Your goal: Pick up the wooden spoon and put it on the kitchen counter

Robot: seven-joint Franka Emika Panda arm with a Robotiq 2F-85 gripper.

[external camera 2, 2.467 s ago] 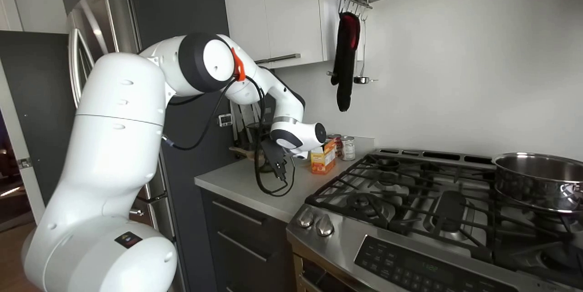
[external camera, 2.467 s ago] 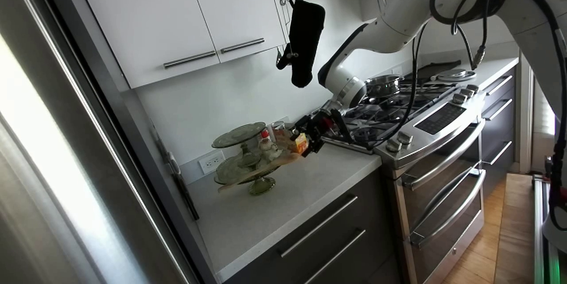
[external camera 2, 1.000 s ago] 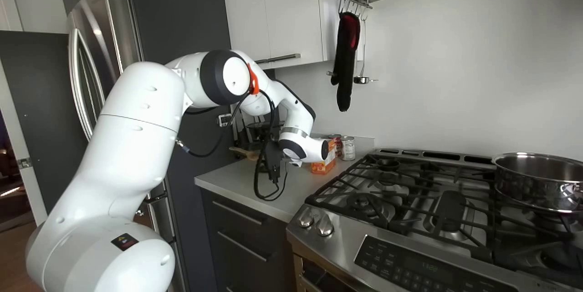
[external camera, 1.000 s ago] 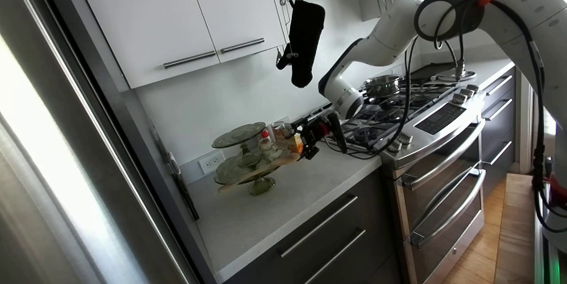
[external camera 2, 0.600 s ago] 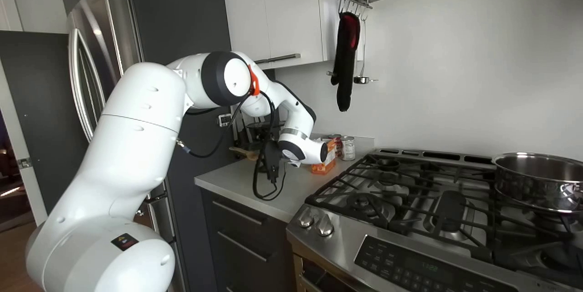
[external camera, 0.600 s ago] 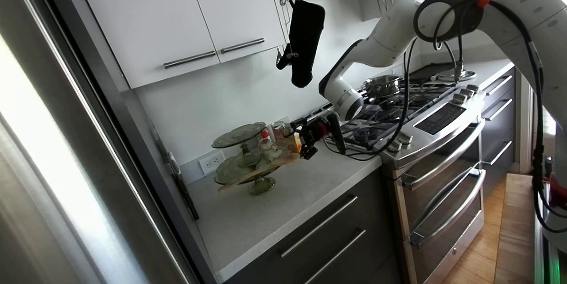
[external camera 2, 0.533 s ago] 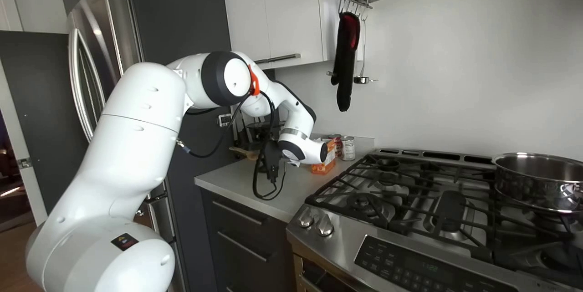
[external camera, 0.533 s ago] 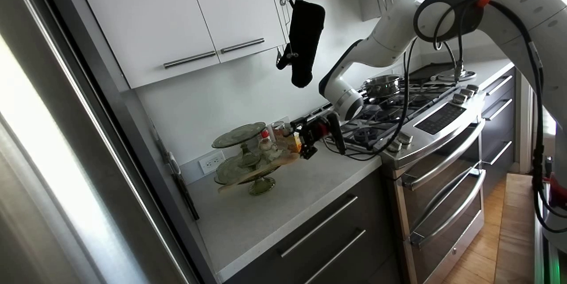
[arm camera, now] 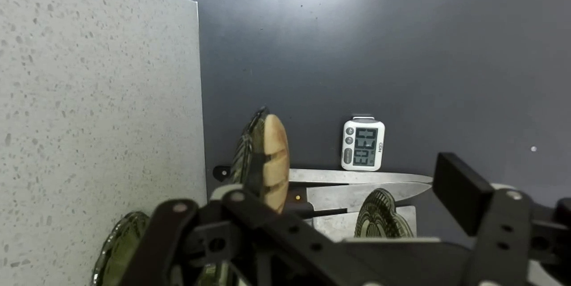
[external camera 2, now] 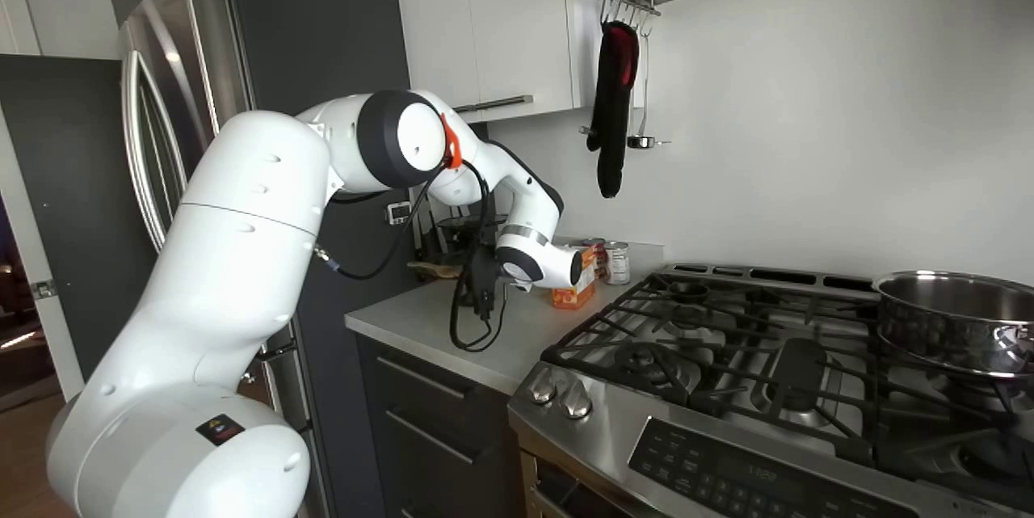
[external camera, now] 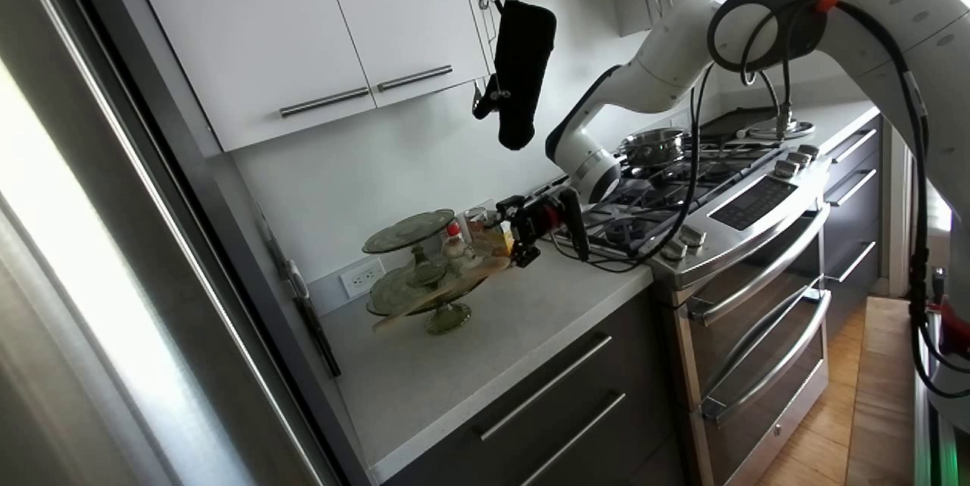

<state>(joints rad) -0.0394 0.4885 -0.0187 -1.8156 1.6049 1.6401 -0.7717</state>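
The pale tan wooden spoon (external camera: 489,269) lies aslant over the lower tier of the green glass two-tier stand (external camera: 424,274), its wide end towards me. Its slotted head shows in the wrist view (arm camera: 275,161) and in an exterior view (external camera 2: 436,269). My gripper (arm camera: 357,183) is open. The spoon head lies beside its left finger in the wrist view, well apart from the right pad (arm camera: 464,194). Touch is likely, but I cannot be sure. In an exterior view the gripper (external camera: 506,238) is at the spoon's head end. The kitchen counter (external camera: 500,342) lies below; the wrist view shows it too (arm camera: 98,76).
An orange box (external camera 2: 575,284) and cans (external camera 2: 617,263) stand on the counter behind the gripper. A red-capped bottle (external camera: 455,232) is by the stand. Knives (arm camera: 357,188) and a timer (arm camera: 363,144) hang on the dark side panel. The stove (external camera: 644,205) adjoins the counter.
Over the last seconds the gripper has come in towards the spoon's head. In the last half second it has risen slightly, and the spoon's head has shifted up and tilted a little.
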